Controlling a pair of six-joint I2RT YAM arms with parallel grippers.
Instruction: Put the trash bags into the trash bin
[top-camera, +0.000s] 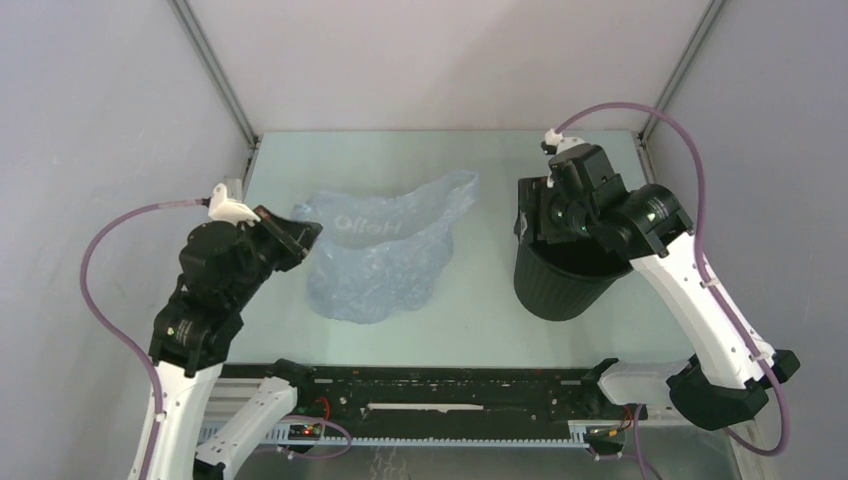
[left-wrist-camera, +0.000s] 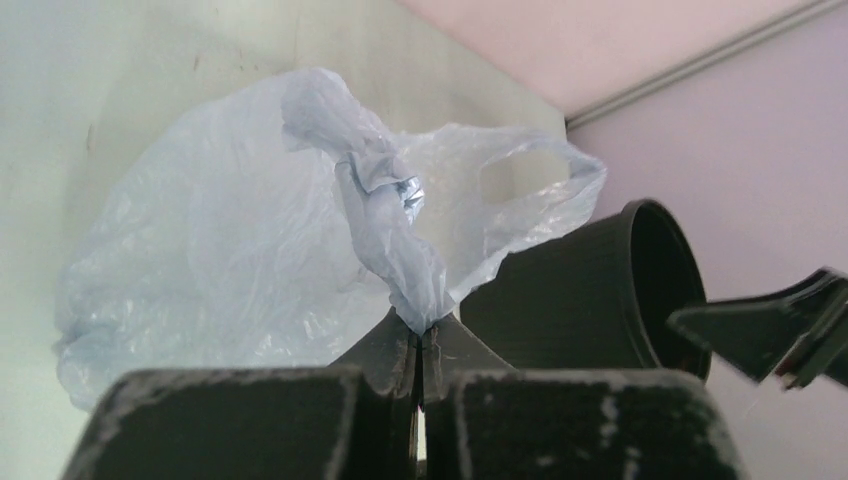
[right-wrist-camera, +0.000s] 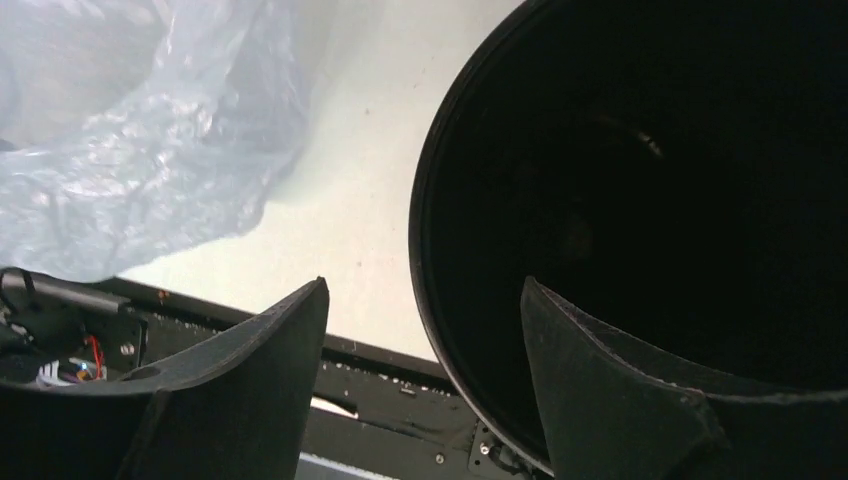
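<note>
Pinching a twisted strip of the trash bag (top-camera: 380, 260), the left gripper (top-camera: 290, 235) sits at 9 o'clock of the table (top-camera: 480, 330). In the left wrist view its two fingers (left-wrist-camera: 390, 350) are pressed together, and the film comes up from between them like a thin rope.

The bag lies near the middle of the table, at 3 o'clock from this gripper. It is a thin, pale blue film that lets light through, much wrinkled and puffed up a little. It has printed lettering that reads backwards in the top view. One open handle loop (left-wrist-camera: 525, 175) shows at its far side. The bag is wholly outside the bin and spreads wider than the bin's mouth.

At 3 o'clock of the bag, apart from it, stands the trash bin (top-camera: 560, 280). It is black and round, narrower toward the base, with vertical ribs low on its wall.

The right gripper (top-camera: 555, 215) hangs over the bin's rim (right-wrist-camera: 430, 250) at the bin's 9 o'clock side. Its fingers are wide apart and hold nothing. One finger is outside the wall and the other is over the dark inside. Whether either touches the rim, I cannot tell.
</note>
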